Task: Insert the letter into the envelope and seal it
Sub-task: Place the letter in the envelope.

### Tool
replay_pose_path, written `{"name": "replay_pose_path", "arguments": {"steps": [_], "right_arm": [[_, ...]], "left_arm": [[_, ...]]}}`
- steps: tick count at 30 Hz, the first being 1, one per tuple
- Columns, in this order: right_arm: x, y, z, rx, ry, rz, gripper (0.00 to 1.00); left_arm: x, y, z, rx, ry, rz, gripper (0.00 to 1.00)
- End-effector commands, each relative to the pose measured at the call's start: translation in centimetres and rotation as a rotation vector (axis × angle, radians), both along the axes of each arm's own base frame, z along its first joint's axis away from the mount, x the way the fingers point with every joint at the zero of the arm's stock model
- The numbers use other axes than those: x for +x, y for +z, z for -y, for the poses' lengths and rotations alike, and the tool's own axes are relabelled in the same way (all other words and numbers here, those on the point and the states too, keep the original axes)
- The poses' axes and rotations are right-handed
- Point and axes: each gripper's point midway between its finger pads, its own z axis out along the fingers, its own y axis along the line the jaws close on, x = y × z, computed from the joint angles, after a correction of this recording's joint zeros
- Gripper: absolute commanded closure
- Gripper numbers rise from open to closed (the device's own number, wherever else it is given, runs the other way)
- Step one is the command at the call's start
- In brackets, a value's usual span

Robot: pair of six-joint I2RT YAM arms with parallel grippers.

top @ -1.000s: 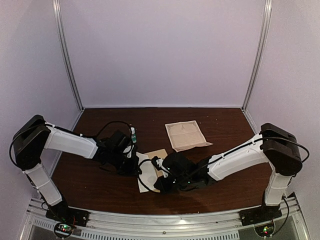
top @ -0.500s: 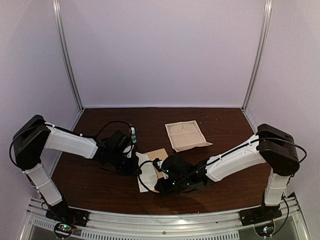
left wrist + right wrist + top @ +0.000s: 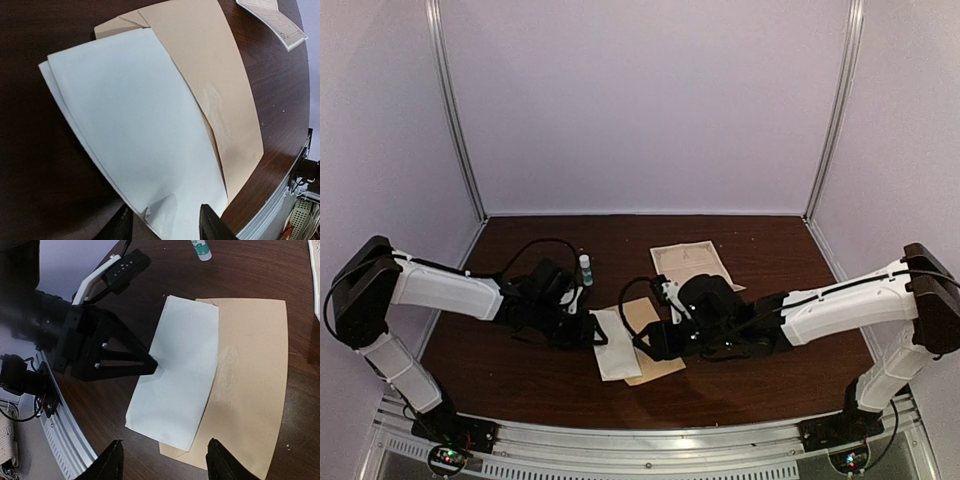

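top external, white sheet (image 3: 617,345) overlapping envelope (image 3: 642,312)

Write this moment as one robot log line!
left gripper open | right gripper open | white sheet overlapping envelope | letter not inserted

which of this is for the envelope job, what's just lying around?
Job: envelope; letter, the folded white sheet overlapping the envelope.
Not named in the job: bordered sheet lying apart at the back; glue stick, maybe for sealing.
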Motion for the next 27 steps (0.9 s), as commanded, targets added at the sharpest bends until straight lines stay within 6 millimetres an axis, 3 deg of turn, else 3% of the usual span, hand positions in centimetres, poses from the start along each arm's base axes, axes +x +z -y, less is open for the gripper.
{"name": "replay_pose_path", "arguments": {"steps": [1, 14, 27], "right_arm": [[1.9, -2.1, 3.3, -0.077, -0.084, -0.001, 0.42], [3.9, -5.4, 5.4, -0.111, -0.123, -0.029, 0.36], [5.9, -7.7, 5.4, -0.136, -0.125, -0.050, 0.34]], "left_arm": [[0.0, 1.8, 0.4, -0.077, 0.002, 0.056, 0.52], [-1.0, 1.5, -0.3, -0.137, 0.056, 0.027, 0.51], [-1.2, 0.7, 0.2, -0.148, 0.053, 0.008, 0.65]]}}
